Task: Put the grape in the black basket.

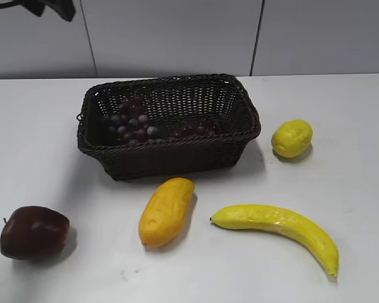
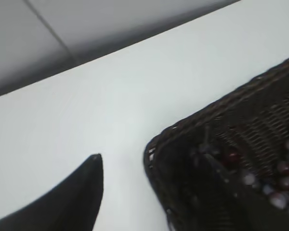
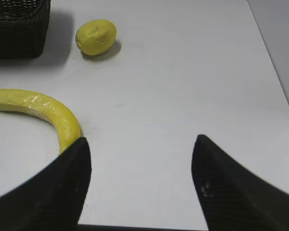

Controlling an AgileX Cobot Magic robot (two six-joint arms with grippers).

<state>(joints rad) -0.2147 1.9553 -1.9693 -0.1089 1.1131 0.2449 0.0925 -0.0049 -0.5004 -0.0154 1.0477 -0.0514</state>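
The grape (image 1: 134, 126), a knobbly dark purple-red bunch, lies inside the black basket (image 1: 170, 151) on its left side and trails along the floor to the right. In the left wrist view the basket's corner (image 2: 192, 130) fills the lower right, with blurred grapes (image 2: 279, 192) inside. My left gripper (image 2: 149, 156) is open and empty, raised above the basket's back left corner. Part of that arm (image 1: 50, 7) shows at the top left of the exterior view. My right gripper (image 3: 140, 139) is open and empty over bare table, near the banana's tip.
A dark red apple (image 1: 33, 232) sits front left. An oblong yellow-orange fruit (image 1: 167, 211) and a banana (image 1: 278, 227) lie in front of the basket. A lemon (image 1: 292, 138) sits to its right. The right wrist view shows the banana (image 3: 38, 108), the lemon (image 3: 96, 36) and the basket's corner (image 3: 19, 29).
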